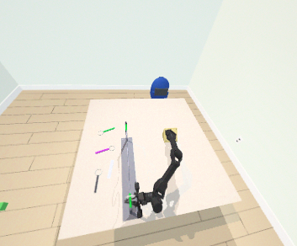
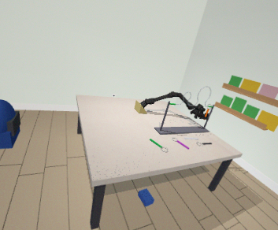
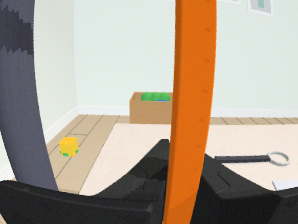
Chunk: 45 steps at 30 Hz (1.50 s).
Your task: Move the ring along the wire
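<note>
The pincer (image 1: 132, 201) (image 2: 206, 115) (image 3: 172, 147) is closed on the upright orange handle (image 2: 207, 113) (image 3: 194, 100).

A pale table (image 1: 153, 122) (image 2: 116, 146) (image 3: 240, 142) carries a magenta-handled ring (image 1: 103, 151) (image 2: 182, 144).

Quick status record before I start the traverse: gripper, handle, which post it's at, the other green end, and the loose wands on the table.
gripper: closed on the orange handle, gripper at
location: beside the post farther from the blue chair-like object
ring on wire: cannot tell, too small or hidden
destination: green part at the other post
loose wands: green, magenta, black
transfer: not done
</note>
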Available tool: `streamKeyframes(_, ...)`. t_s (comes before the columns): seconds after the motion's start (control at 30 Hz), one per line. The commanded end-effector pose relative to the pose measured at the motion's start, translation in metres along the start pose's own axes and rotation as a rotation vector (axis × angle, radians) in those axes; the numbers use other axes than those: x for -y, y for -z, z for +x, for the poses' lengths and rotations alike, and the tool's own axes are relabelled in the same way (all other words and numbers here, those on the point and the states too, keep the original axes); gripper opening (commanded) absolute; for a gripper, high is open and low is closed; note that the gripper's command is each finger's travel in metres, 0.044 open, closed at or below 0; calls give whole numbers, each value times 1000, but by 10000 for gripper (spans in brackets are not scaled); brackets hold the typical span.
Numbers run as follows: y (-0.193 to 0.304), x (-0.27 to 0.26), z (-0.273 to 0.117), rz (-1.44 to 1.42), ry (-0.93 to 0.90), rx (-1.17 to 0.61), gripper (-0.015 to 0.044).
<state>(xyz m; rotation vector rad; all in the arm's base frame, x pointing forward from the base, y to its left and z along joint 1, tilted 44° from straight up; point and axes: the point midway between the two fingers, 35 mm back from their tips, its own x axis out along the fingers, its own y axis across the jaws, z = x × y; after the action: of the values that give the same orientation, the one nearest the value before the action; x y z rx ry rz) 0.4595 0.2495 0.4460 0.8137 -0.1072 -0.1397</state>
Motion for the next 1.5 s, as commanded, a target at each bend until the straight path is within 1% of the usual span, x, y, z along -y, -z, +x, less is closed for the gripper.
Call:
streamKeyframes(0.0, 2, 1, 0, -9, 0, -5, -150)
streamKeyframes(0.2, 2, 1, 0, -9, 0, -9, -150)
streamKeyframes(0.3, 2, 3, -4, -9, 0, -42, -150)
streamKeyframes(1.23, -13, 33, -61, -36, 11, -524, -150)
streamKeyframes(1.47, -13, 45, -62, -79, 23, -529, -150)
